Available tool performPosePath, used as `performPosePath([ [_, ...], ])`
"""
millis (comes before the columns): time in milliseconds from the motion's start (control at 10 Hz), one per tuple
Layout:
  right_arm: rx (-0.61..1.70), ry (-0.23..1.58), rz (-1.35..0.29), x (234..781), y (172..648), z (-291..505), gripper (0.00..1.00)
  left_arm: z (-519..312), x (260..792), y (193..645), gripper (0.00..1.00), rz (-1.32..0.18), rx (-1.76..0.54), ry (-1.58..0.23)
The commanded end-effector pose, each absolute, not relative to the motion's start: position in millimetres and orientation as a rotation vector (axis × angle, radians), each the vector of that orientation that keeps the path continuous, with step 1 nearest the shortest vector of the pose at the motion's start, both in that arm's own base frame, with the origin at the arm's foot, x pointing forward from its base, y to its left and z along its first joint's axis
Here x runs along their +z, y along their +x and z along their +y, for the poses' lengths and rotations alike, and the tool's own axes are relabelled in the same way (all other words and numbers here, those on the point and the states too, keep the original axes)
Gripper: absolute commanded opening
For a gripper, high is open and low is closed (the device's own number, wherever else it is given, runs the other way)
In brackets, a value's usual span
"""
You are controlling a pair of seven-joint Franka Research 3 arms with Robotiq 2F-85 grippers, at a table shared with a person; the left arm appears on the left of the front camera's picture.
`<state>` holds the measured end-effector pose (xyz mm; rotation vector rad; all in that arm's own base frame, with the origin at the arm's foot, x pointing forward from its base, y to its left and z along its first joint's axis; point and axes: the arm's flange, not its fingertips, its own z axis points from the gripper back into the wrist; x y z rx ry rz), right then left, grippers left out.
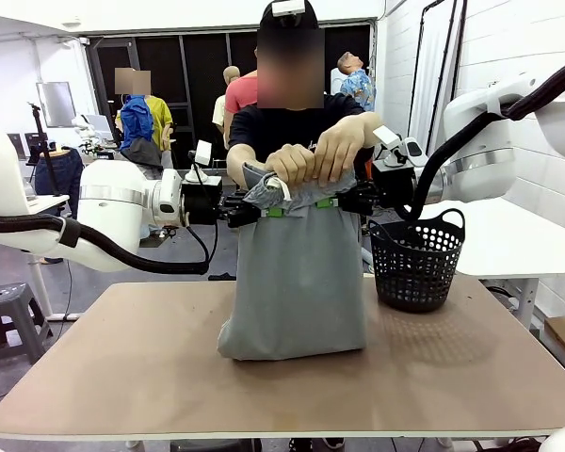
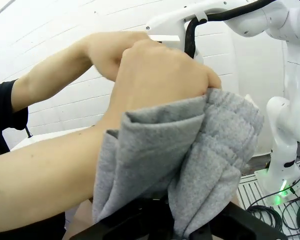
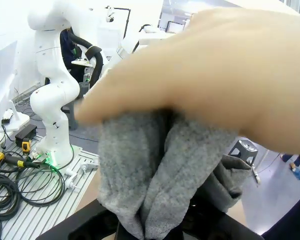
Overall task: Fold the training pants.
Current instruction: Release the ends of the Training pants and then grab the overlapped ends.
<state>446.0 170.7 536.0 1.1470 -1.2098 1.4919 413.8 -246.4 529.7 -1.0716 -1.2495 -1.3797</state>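
Grey training pants (image 1: 297, 282) held up at centre frame between two claws.
The left claw (image 1: 271, 212) and the right claw (image 1: 326, 201) are each clamped tight on the upper edge of the pants. The pants hang straight down, with their folded bottom resting on the counter (image 1: 122, 358). A person grips the bunched waistband just above the claws with one hand (image 1: 290, 166) and the other hand (image 1: 339, 146). A black basket (image 1: 416, 264) stands on the counter near the pants, right of centre.
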Motion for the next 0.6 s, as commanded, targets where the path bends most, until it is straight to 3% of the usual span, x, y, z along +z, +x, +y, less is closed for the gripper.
performPosePath([
  [0, 1.486, 1.159, -1.222, 536.0, 442.6, 173.8, 0.0, -245.5, 532.5, 413.6, 0.0, -1.262, -1.368, -1.074],
  [500, 1.486, 1.159, -1.222, 536.0, 442.6, 173.8, 0.0, -245.5, 532.5, 413.6, 0.0, -1.262, -1.368, -1.074],
])
